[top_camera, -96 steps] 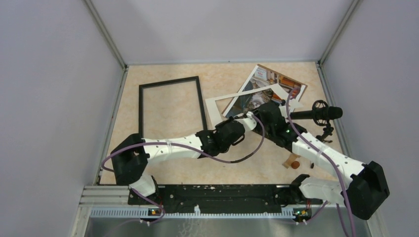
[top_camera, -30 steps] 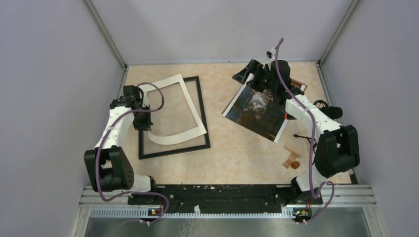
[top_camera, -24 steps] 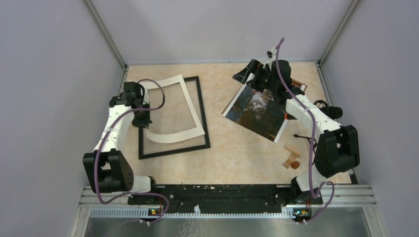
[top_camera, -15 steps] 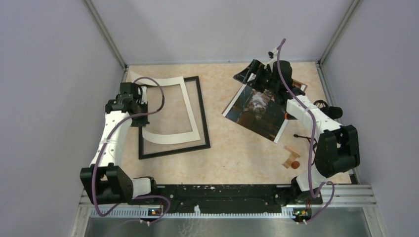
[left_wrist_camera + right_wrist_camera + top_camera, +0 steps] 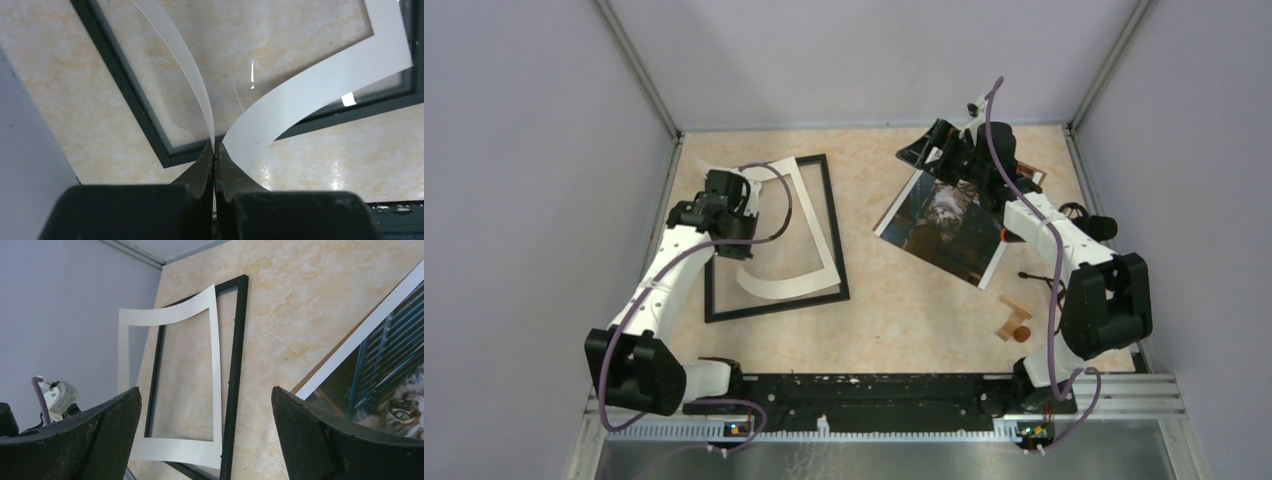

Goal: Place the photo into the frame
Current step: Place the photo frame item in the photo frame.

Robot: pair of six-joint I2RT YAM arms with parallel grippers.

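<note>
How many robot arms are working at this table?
2. The left arm reaches over the black frame, its fingers pinching the white mat; the right arm stretches over the photo.

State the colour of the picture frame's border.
The frame border is black, clearest from the left wrist view.

A lab test cell (boxed in); plain grey walls (image 5: 524,150), aluminium-railed table (image 5: 924,310).

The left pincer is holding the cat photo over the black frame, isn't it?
No. The left pincer is holding the white card border, not the cat photo, over the black frame. The left wrist view shows the border pinched between its fingers. The top view shows the cat photo lying off to the right.
</note>
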